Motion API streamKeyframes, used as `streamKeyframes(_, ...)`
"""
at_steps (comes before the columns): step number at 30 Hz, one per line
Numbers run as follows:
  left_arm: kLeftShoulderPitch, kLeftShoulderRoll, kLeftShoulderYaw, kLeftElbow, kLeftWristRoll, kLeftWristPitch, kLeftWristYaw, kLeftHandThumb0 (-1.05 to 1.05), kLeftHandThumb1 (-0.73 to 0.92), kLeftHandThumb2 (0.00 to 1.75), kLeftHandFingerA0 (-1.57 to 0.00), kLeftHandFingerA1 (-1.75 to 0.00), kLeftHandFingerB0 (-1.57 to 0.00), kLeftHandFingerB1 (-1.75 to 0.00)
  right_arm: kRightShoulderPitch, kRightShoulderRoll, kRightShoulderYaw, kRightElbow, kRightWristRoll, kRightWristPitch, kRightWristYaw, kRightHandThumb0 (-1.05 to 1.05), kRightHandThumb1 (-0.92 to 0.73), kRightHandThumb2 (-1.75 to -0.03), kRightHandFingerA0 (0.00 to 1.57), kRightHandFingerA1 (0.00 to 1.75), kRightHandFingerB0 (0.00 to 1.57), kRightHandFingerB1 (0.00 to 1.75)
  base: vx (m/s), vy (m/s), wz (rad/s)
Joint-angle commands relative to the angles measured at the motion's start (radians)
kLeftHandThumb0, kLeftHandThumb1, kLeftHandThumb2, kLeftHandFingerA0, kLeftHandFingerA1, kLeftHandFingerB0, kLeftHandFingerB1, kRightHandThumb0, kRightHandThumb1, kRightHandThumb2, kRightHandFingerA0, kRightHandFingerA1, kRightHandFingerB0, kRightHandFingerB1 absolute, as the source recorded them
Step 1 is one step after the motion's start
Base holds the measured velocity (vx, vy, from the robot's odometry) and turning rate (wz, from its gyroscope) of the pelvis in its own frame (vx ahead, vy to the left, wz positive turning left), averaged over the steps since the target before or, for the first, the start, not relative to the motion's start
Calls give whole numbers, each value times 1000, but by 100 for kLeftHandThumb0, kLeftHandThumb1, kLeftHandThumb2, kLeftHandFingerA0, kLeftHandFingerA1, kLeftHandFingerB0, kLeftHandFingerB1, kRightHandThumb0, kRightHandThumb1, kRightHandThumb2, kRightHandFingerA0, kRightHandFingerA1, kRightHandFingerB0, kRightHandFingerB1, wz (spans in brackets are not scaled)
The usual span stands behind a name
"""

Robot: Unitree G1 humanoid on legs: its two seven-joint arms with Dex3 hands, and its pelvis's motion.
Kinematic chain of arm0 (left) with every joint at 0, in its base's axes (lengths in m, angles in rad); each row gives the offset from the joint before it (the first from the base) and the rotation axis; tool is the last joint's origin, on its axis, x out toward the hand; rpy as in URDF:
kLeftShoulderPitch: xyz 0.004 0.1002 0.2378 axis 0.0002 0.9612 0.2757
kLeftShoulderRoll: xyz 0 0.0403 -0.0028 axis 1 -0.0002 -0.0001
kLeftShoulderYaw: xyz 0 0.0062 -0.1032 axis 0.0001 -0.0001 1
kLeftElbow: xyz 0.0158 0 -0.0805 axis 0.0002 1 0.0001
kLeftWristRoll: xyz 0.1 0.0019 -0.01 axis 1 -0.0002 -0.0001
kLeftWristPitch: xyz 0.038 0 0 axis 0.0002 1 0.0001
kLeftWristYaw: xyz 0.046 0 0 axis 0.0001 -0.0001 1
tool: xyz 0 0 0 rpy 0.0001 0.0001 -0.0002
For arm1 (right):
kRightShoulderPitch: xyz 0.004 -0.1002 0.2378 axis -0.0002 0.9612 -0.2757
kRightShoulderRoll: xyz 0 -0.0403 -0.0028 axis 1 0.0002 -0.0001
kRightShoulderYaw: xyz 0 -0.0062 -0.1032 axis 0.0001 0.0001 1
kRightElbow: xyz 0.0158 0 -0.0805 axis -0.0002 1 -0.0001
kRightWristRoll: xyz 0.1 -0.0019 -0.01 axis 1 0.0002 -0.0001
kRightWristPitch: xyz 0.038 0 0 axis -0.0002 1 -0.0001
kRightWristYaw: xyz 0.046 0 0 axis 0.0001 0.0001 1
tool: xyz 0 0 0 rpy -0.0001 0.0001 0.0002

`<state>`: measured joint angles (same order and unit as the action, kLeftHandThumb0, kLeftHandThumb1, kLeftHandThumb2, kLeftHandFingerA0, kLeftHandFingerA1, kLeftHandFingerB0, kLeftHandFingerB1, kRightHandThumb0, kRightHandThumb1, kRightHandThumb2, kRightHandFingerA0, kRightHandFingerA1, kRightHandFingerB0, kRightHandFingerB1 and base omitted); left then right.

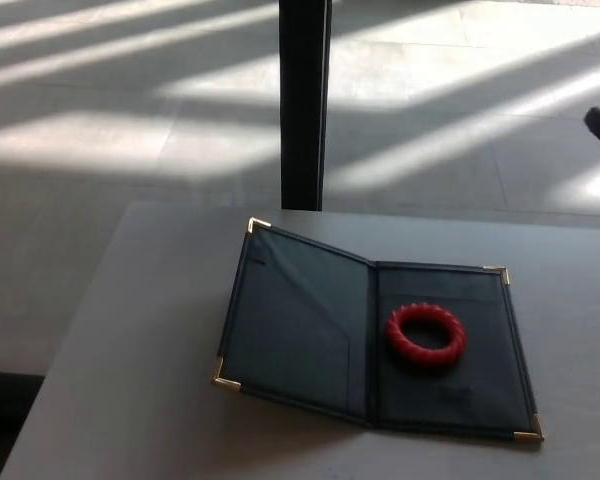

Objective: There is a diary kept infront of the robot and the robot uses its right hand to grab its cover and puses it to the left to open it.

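We see the diary (370, 340) lying open near the table's (130, 340) front edge, cover (295, 320) turned left, a red ring (426, 334) inside; opening looks finished. Only the tip of the right hand shows, at the top right edge, and the left is out of view, so we cannot tell their grip.

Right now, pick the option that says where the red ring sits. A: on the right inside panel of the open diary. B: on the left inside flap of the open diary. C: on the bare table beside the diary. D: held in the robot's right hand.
A: the red ring lies on the right inside panel of the open diary, just right of the spine, with no hand on it.
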<state>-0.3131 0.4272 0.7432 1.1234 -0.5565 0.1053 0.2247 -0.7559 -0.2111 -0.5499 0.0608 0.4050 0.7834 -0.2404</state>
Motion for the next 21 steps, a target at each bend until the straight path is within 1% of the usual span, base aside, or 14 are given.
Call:
streamKeyframes(1, 12, 6, 1, -12, 9, -33, 10, -87, 92, 95, -36, -103, -19, -79, 155, -130, -135, -51, 67, -7, 104, -70, -89, -69, 43, 54, 30, 42, 0, 0, 0)
streamKeyframes(2, 15, 8, 4, -13, 2, -29, -13, -87, 92, 95, -32, -101, -18, -78, 172, -147, -162, -42, 65, -23, 100, -56, -68, -112, 46, 66, 19, 50, 0, 0, 0)
streamKeyframes(3, 14, 9, 6, -6, 0, -33, -19, -87, 92, 94, -32, -105, -17, -80, 206, -169, -192, -50, 71, -32, 111, -58, -69, -113, 46, 66, 20, 51, 0, 0, 0)
streamKeyframes(4, 11, 13, 2, 7, 8, -42, -10, -88, 92, 94, -36, -104, -21, -80, 243, -192, -234, -59, 80, -40, 123, -71, -91, -67, 48, 62, 38, 47, 0, 0, 0)
streamKeyframes(6, 9, 14, 0, 6, 10, -43, -6, -86, 92, 94, -35, -104, -25, -83, 304, -228, -284, -73, 88, -54, 148, -75, -91, -67, 48, 68, 38, 53, 0, 0, 0)
streamKeyframes(9, 10, 17, 2, 5, 9, -43, -6, -86, 92, 94, -35, -104, -25, -83, 328, -239, -294, -78, 96, -61, 158, -75, -91, -67, 48, 68, 38, 53, 0, 0, 0)
streamKeyframes(10, 12, 15, -1, 1, 11, -44, -5, -87, 92, 94, -34, -104, -19, -80, 366, -258, -336, -69, 104, -84, 183, -79, -88, -66, 53, 76, 44, 62, 0, 0, -8)
streamKeyframes(11, 14, 14, -2, -1, 13, -44, -3, -87, 92, 94, -35, -105, -19, -79, 394, -267, -371, -68, 95, -96, 166, -83, -84, -65, 73, 71, 60, 61, 0, 0, 0)
streamKeyframes(15, 15, 16, 3, 11, 10, -52, 0, -87, 92, 93, -36, -108, -19, -80, 470, -256, -481, -92, 93, -108, 104, -81, -86, -66, 72, 77, 58, 65, 0, 0, 0)
streamKeyframes(16, 15, 17, 6, 11, 6, -48, -2, -87, 92, 93, -35, -105, -19, -77, 510, -245, -517, -93, 96, -119, 107, -88, -64, -105, 79, 82, 65, 76, 0, 0, 0)
streamKeyframes(17, 16, 16, 6, 9, 5, -46, -1, -86, 92, 94, -35, -104, -20, -77, 541, -233, -538, -99, 100, -127, 111, -92, -86, -66, 80, 84, 65, 78, 0, 0, 0)
streamKeyframes(19, 18, 16, 5, 5, 7, -46, 2, -87, 92, 95, -37, -106, -19, -77, 623, -177, -588, -101, 111, -178, 131, -87, -86, -67, 78, 87, 61, 82, 0, 0, 0)
streamKeyframes(20, 18, 12, 5, 6, 5, -45, -8, -87, 92, 94, -35, -107, -18, -77, 644, -159, -600, -98, 107, -189, 121, -85, -70, -120, 77, 89, 59, 82, 0, 0, 0)
streamKeyframes(21, 19, 11, 5, 4, 5, -45, -9, -88, 92, 95, -36, -106, -17, -76, 664, -138, -615, -99, 117, -199, 119, -92, -88, -67, 74, 96, 57, 87, 0, 0, 0)
